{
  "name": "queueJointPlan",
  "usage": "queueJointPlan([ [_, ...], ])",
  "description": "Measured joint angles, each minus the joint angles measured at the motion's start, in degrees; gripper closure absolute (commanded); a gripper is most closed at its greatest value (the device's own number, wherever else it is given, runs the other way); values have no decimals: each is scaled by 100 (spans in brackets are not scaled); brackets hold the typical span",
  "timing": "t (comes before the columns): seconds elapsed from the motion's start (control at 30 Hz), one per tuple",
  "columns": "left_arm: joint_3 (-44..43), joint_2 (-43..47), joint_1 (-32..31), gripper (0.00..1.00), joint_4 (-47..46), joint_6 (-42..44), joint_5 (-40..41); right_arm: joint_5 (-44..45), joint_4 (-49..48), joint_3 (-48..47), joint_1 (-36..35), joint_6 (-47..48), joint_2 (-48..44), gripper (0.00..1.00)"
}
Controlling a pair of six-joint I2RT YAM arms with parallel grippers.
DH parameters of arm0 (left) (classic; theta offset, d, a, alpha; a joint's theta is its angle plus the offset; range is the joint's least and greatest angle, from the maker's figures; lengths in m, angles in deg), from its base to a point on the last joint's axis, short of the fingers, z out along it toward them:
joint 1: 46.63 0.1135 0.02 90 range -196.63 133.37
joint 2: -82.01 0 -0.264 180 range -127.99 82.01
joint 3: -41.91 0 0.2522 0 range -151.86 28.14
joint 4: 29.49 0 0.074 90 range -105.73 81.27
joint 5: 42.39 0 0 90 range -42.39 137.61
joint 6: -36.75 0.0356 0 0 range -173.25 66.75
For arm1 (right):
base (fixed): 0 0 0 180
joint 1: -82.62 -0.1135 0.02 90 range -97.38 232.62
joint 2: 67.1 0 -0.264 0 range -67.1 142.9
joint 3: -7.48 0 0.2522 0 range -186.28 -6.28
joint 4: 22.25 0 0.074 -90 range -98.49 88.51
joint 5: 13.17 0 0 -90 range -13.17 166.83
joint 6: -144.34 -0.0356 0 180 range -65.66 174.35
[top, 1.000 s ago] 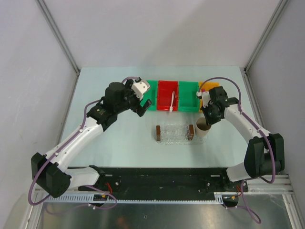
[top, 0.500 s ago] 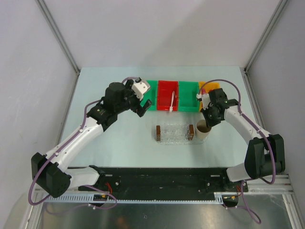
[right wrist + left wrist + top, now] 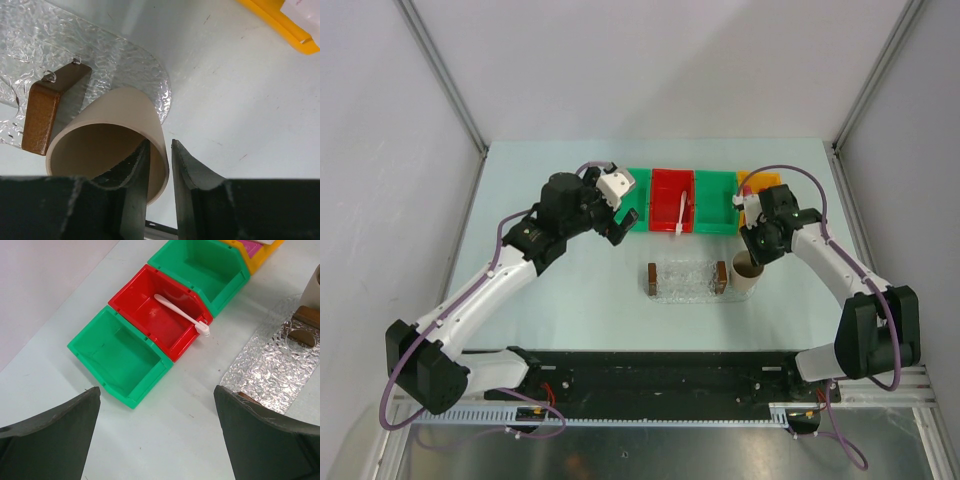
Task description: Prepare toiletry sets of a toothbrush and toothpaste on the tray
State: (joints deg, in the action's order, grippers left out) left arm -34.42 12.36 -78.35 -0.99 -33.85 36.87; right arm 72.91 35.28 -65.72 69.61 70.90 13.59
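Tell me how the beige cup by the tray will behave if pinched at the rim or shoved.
The beige cup looks empty and thin-walled, so it is probably light and may flex under a rim pinch. With the right gripper astride only its rim, a sideways shove up there would likely tip it; being round, it could then roll.

No text, label, brand or number can be read on the clear bumpy oblong tray point(image 3: 685, 286), the coloured plastic bins point(image 3: 660, 200) or the pale surface point(image 3: 590, 300).
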Motion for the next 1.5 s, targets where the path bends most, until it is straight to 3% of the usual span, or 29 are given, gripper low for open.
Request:
queueJointPlan([
  [0.27, 2, 0, 0, 0, 0, 0, 0, 59, 0, 22, -33, 4, -87, 62],
  [0.4, 2, 0, 0, 0, 0, 0, -2, 129, 2, 22, -37, 9, -321, 49],
  [0.67, 2, -46, 0, 0, -2, -7, -22, 151, 4, -251, -39, -15, -629, 40],
  [1.07, 2, -81, 0, 0, 0, -9, -24, 348, -669, -776, 313, -332, -662, 41],
  [1.5, 4, -81, 0, 0, 0, -9, -17, 313, -1683, -1169, 743, -680, 966, 46],
])
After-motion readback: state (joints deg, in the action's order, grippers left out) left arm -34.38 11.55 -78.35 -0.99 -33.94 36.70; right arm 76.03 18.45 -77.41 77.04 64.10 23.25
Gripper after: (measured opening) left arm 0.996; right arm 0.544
